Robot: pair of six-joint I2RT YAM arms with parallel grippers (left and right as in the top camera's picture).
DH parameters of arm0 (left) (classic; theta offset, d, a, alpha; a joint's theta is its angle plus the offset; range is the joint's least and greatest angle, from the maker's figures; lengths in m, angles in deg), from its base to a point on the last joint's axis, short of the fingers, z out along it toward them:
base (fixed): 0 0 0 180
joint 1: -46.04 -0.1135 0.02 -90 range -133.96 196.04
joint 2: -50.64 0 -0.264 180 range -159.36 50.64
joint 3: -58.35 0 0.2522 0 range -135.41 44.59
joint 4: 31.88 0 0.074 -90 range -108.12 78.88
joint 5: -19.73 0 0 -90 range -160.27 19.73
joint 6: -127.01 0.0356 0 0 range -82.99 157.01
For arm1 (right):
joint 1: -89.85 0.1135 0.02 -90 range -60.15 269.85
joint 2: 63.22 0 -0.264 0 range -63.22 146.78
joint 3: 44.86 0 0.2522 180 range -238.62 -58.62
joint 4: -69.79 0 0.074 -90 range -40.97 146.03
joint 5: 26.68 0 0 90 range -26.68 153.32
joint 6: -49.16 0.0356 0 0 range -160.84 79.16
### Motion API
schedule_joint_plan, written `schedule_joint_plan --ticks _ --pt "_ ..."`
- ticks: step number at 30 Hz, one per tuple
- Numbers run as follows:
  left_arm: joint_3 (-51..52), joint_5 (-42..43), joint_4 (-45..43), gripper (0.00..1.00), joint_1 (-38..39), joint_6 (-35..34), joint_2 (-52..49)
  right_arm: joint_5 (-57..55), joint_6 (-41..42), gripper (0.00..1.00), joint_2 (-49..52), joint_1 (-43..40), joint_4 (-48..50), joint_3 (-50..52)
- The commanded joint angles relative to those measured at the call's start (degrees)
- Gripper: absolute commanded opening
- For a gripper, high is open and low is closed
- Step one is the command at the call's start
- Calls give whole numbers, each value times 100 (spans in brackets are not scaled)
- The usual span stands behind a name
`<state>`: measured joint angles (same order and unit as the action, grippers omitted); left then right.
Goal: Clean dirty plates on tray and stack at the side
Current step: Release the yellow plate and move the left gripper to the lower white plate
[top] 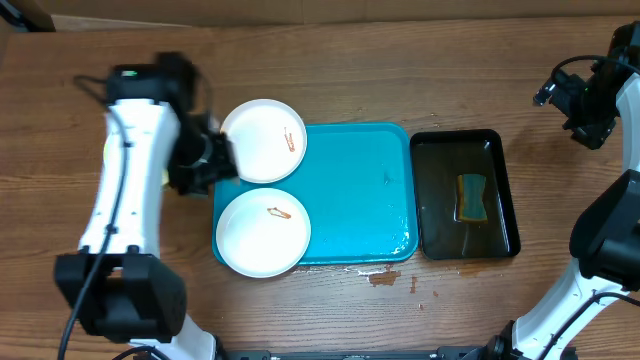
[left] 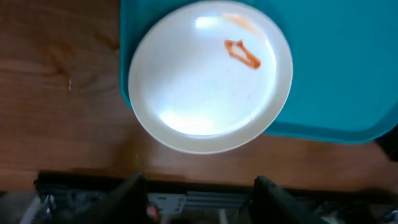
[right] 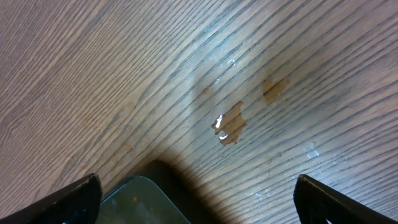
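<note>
The plate [left: 208,81], likely light but slick, offers its rim overhanging the tray's [left: 348,74] front edge to the half-open, empty left gripper [left: 200,185].

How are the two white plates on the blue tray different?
The far plate has its red smear by the rim; the near plate has its smear nearer the middle. The far plate hangs over the tray's back corner, the near plate over its front corner. Both are round, white and dirty.
</note>
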<state>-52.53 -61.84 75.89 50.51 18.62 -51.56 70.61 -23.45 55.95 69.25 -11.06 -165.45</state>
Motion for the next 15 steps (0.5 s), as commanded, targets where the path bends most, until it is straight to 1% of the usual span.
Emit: schedule_joint_plan --ticks 1,4,7,10,15 --pt "157 -584 164 57 601 -546 0 31 26 100 -157 0 20 -76" --pt "254 -767 282 57 1056 -879 24 31 26 100 -157 0 20 -76" --pt "382 -953 280 57 1266 -1427 103 31 26 100 -157 0 20 -76" --pt "603 -1222 282 56 1318 -1886 219 33 26 100 -157 0 20 -76" --pt "1128 -1370 184 56 1191 -2321 555 31 26 100 -157 0 20 -76"
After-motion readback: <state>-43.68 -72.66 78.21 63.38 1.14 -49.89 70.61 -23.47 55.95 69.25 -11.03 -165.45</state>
